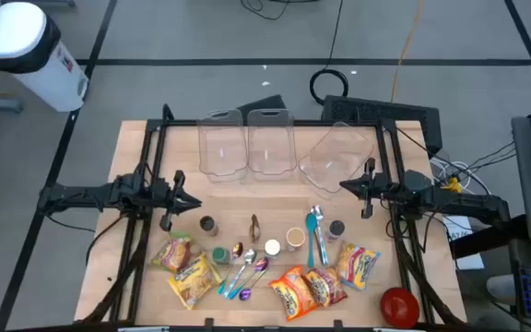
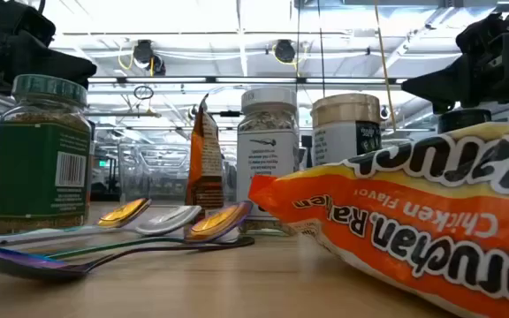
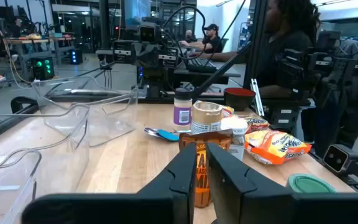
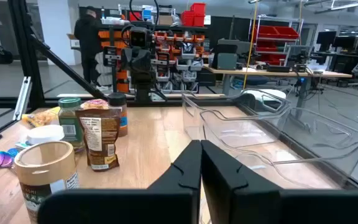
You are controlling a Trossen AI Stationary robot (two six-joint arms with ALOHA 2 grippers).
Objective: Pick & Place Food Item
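Food lies along the table's near half: an orange ramen packet, yellow packets, a brown pouch standing upright, and small jars. My left gripper hovers at the left, level, pointing toward the right edge, shut with only a slit between its fingertips; the brown pouch stands well ahead of it. My right gripper hovers at the right, pointing left, shut and holding nothing; the pouch shows ahead of it, to one side.
Three clear containers stand along the far edge. Metal spoons and blue spoons lie among the food, and a red bowl sits at the near right. People work beyond the table.
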